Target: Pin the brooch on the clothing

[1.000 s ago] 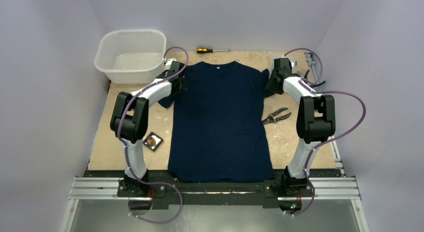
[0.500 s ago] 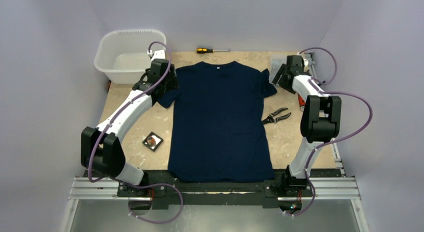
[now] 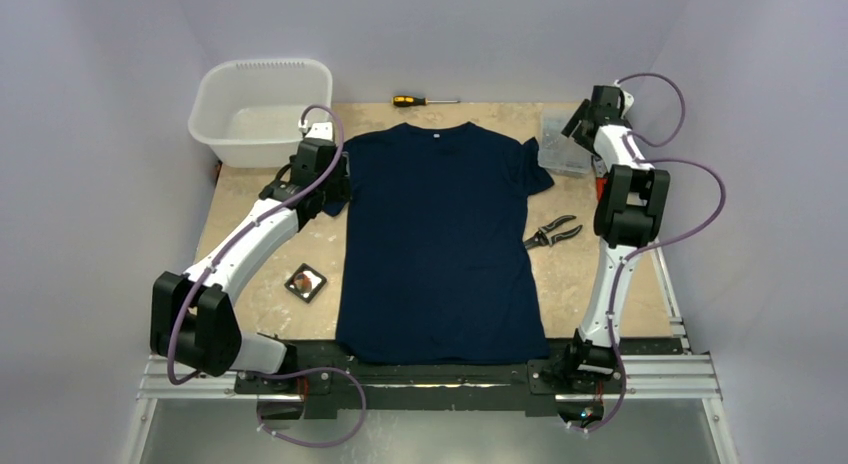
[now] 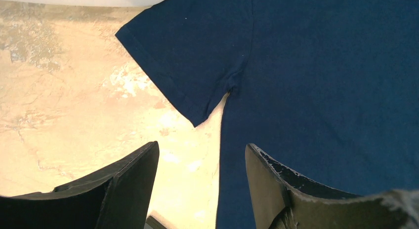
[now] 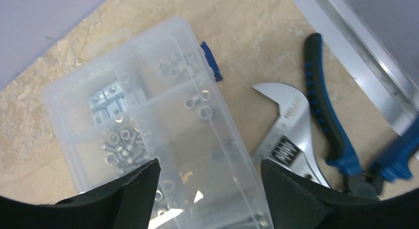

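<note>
The clothing, a dark navy T-shirt (image 3: pixel 440 234), lies flat on the table with its collar at the far side. The brooch (image 3: pixel 305 281), small and reddish-orange, sits in a small square black tray (image 3: pixel 315 291) left of the shirt. My left gripper (image 3: pixel 338 192) is open and empty over the shirt's left sleeve. In the left wrist view the left gripper (image 4: pixel 202 155) straddles the shirt's side edge (image 4: pixel 321 91), just below the sleeve (image 4: pixel 188 56). My right gripper (image 3: pixel 575 124) is open and empty at the far right. In the right wrist view the right gripper (image 5: pixel 210 167) hangs above a clear parts box (image 5: pixel 158 125).
A white plastic tub (image 3: pixel 262 109) stands at the far left. A screwdriver (image 3: pixel 425 101) lies behind the collar. Pliers (image 3: pixel 552 232) lie right of the shirt. The parts box (image 3: pixel 560 152) sits by the right sleeve, with a silver wrench (image 5: pixel 296 130) beside it.
My right gripper has moved off the right sleeve to the far right, above the parts box. My left arm has swung its elbow out left and its gripper has drawn slightly nearer along the sleeve.
</note>
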Available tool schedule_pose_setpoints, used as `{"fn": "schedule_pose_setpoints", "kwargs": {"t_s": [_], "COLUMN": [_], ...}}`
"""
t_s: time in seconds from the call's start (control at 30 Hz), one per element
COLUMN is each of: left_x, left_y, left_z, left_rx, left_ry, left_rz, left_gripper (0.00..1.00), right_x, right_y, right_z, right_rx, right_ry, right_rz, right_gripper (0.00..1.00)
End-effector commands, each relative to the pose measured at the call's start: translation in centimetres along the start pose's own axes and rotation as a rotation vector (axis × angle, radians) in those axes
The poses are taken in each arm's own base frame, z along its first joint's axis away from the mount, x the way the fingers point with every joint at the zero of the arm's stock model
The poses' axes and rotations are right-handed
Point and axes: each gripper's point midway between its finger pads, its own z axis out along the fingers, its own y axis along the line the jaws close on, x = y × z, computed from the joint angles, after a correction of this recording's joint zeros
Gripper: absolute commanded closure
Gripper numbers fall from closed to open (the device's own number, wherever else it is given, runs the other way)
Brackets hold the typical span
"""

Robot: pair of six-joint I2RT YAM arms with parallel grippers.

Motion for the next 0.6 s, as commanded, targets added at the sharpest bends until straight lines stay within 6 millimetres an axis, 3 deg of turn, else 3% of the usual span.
{"fn": "schedule_pose_setpoints", "kwargs": {"t_s": [0.0,0.33,0.47,0.57], "left_x": [-1.1,-1.1,-0.9,-0.9], "left_y": [-0.7,-0.8,-0.8,-0.8], "left_z": [0.1,0.4,0.6,0.5], "left_rx": [0.029,0.028,0.027,0.028], "left_ry": [-0.04,-0.037,-0.031,-0.031], "left_rz": [0.021,0.023,0.026,0.025], "left_gripper": [0.36,0.36,0.36,0.36], "right_x": [0.9,-1.9,-3.4,-5.5], "right_y": [2.4,8.7,9.5,9.0], "right_z": [1.3,3.7,3.5,1.6], "right_rx": [-0.085,-0.348,-0.379,-0.352], "right_ry": [0.05,-0.015,-0.059,-0.117], "right_rz": [-0.027,-0.029,-0.055,-0.075], "right_gripper": [0.22,0.27,0.27,0.25]}}
